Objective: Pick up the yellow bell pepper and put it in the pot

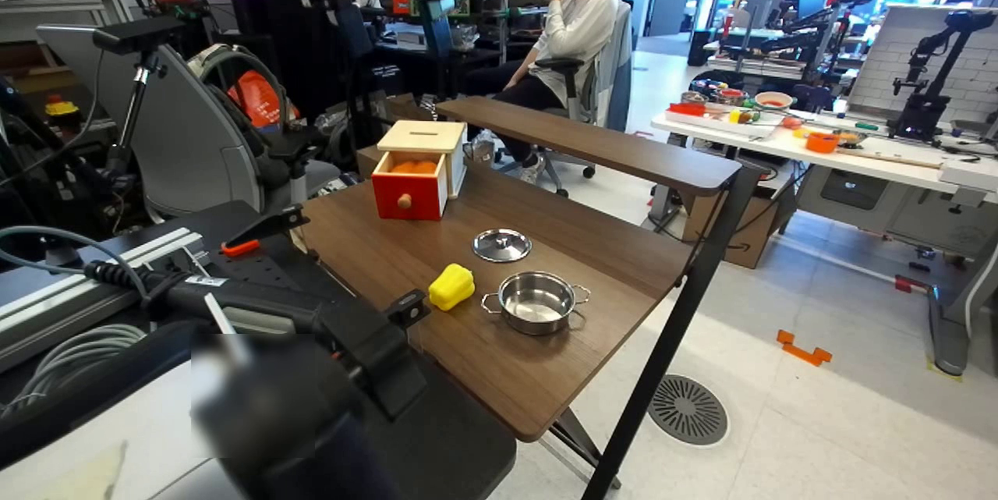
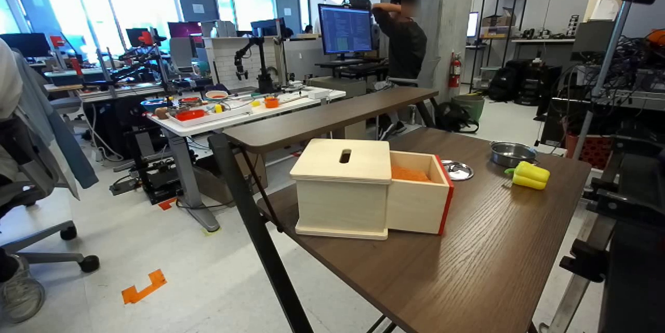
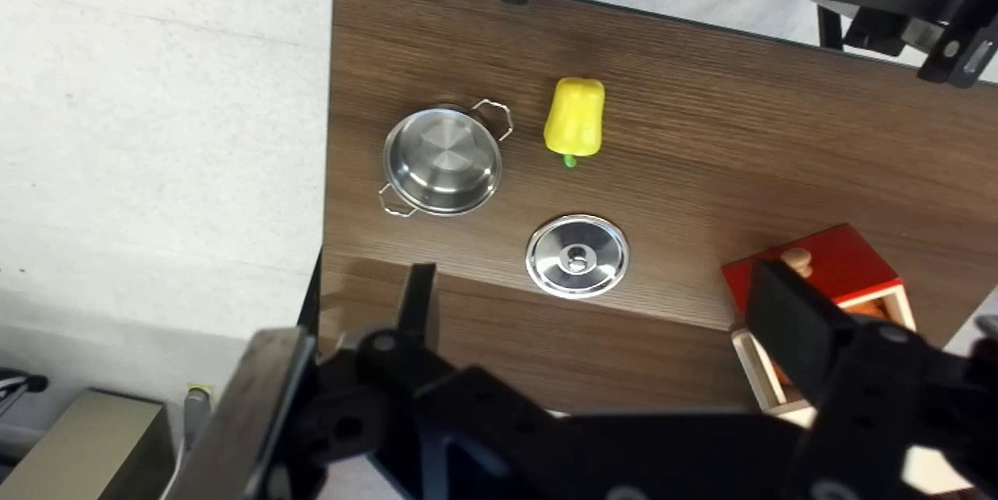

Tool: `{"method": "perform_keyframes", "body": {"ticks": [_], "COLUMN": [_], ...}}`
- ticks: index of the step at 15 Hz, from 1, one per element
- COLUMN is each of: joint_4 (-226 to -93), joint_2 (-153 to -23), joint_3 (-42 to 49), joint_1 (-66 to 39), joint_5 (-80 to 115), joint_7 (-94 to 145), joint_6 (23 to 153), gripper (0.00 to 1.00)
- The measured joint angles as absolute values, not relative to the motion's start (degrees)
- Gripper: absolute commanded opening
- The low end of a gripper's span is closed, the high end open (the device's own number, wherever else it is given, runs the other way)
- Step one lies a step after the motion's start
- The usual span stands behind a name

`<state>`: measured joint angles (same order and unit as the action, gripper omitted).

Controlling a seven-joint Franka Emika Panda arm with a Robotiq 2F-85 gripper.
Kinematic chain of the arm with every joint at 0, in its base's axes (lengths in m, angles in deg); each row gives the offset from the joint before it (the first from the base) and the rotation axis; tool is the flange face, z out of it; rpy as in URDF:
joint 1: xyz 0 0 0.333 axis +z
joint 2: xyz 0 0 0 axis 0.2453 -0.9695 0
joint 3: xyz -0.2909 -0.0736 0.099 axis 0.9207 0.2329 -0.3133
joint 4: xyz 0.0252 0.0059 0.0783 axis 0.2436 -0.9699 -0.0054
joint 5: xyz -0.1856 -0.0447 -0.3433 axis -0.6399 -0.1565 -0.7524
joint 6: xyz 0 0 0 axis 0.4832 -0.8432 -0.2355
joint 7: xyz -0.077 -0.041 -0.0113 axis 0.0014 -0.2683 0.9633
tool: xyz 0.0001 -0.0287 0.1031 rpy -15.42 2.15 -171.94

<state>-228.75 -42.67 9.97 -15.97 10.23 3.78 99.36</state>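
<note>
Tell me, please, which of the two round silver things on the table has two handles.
The pot, the hollow one with a loop handle on each side. The lid is flatter and has only a central knob.

Wooden box (image 3: 846,266) partly hidden behind end effector (image 3: 596,274), wrist view.

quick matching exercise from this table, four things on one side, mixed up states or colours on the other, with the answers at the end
Things
1. bell pepper
2. pot
3. lid
4. drawer

States and colours
A. silver, standing uncovered
B. pulled out, red-fronted
C. yellow, lying on its side
D. silver, lying flat on the table

Pairs: 1-C, 2-A, 3-D, 4-B
</note>
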Motion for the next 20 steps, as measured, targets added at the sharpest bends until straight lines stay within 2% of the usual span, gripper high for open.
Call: {"method": "perform_keyframes", "body": {"ticks": [13,20], "joint_4": [-224.83,-215.39], "joint_2": [-85.0,-100.14], "joint_3": [7.08,6.76], "joint_1": [-14.85,-13.71], "joint_5": [8.22,11.86], "joint_7": [14.68,15.68], "joint_6": [130.91,133.36], "gripper": [1.0,1.0]}}
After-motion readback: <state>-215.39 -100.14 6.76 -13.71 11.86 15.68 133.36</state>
